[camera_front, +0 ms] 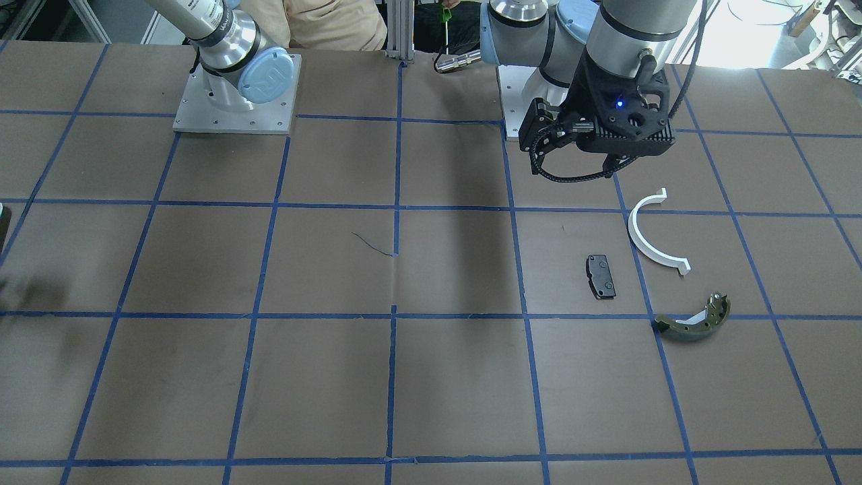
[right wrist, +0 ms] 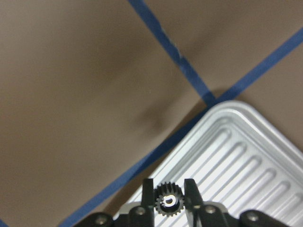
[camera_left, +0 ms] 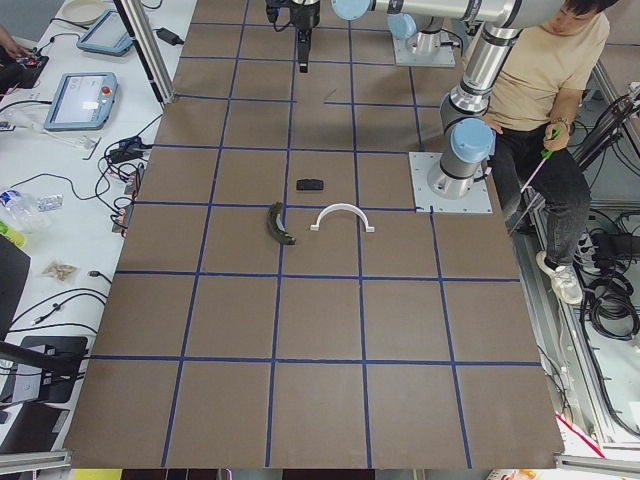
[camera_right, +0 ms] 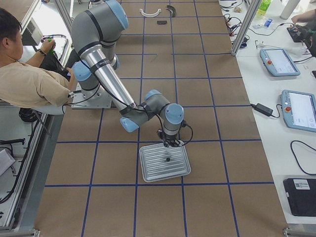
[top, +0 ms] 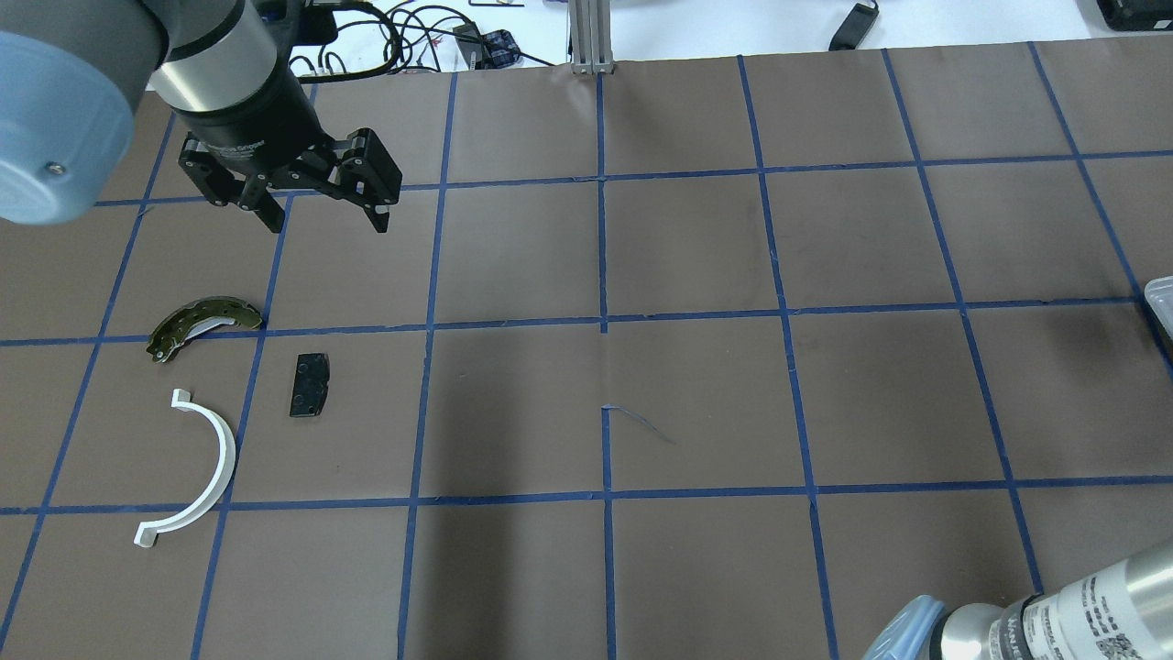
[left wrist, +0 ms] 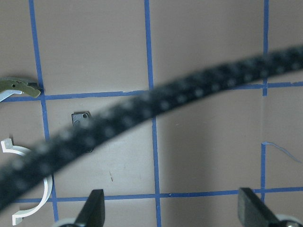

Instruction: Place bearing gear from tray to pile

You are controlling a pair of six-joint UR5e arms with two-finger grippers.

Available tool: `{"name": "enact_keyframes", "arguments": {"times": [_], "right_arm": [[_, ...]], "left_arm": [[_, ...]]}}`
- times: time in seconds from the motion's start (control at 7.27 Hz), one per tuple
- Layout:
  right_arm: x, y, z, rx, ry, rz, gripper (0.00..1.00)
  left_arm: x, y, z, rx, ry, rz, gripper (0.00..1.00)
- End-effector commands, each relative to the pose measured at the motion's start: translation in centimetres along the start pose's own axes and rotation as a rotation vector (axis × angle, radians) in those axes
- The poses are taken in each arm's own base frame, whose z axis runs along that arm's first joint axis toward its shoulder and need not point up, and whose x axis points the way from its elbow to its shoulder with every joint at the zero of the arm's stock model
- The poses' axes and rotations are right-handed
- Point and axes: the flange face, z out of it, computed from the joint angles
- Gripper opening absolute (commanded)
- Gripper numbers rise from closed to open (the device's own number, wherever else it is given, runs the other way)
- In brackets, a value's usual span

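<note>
Right claw (right wrist: 168,201) is clamped on the bearing gear (right wrist: 166,202) at the tray (right wrist: 246,156) rim, 6 o'clock in its wrist view; left claw (top: 327,220) hangs spread open. I'd lift clear, then carry level to the pile (top: 309,385), 9 o'clock from overhead.

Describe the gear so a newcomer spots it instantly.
Find the ribbed silver tray at the robot's right end of the table. The right gripper hangs over its edge; between its fingertips sits the gear, a small black wheel, told by its ring of teeth.
</note>
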Motion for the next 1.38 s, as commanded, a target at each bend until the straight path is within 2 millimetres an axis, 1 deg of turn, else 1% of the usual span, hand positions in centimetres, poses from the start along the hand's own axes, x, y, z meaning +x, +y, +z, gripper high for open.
{"name": "enact_keyframes", "arguments": {"times": [0.0, 0.14, 0.28, 0.41, 0.55, 0.69, 0.83, 0.96, 1.1, 1.24], "right_arm": [[-4.0, -8.6, -2.2, 0.028, 0.017, 0.026, 0.0], [-5.8, -10.6, -1.9, 0.029, -0.002, 0.092, 0.0], [-8.4, -14.6, -3.2, 0.032, 0.015, 0.075, 0.0], [-11.9, -19.5, -4.2, 0.038, 0.02, 0.148, 0.0], [-15.9, -25.4, -4.3, 0.044, 0.014, 0.201, 0.0], [-20.4, -31.3, -4.9, 0.055, 0.016, 0.303, 0.0], [-26.1, -37.5, -5.4, 0.08, 0.016, 0.473, 0.0], [-31.0, -42.7, -5.1, 0.081, 0.002, 0.579, 0.0], [-35.5, -47.0, -4.8, 0.085, -0.008, 0.666, 0.0], [-39.2, -50.9, -5.3, 0.107, -0.043, 0.74, 0.0]], "left_arm": [[0.0, 0.0, 0.0, 0.0, 0.0, 0.0, 1.0], [0.0, 0.0, 0.0, 0.001, 0.0, 0.0, 1.0], [0.0, 0.0, 0.0, 0.001, 0.0, 0.0, 1.0], [-0.1, 0.0, 0.0, 0.001, 0.001, -0.001, 1.0], [-0.1, 0.0, 0.0, 0.001, 0.0, 0.002, 1.0], [-0.1, 0.0, 0.0, 0.001, 0.0, 0.002, 1.0], [-0.1, 0.0, 0.0, 0.001, 0.0, 0.002, 1.0], [-0.1, 0.0, 0.0, 0.001, 0.0, 0.002, 1.0], [-0.1, 0.0, 0.0, 0.001, 0.0, 0.002, 1.0], [-0.1, 0.0, 0.0, 0.001, 0.001, 0.002, 1.0]]}}
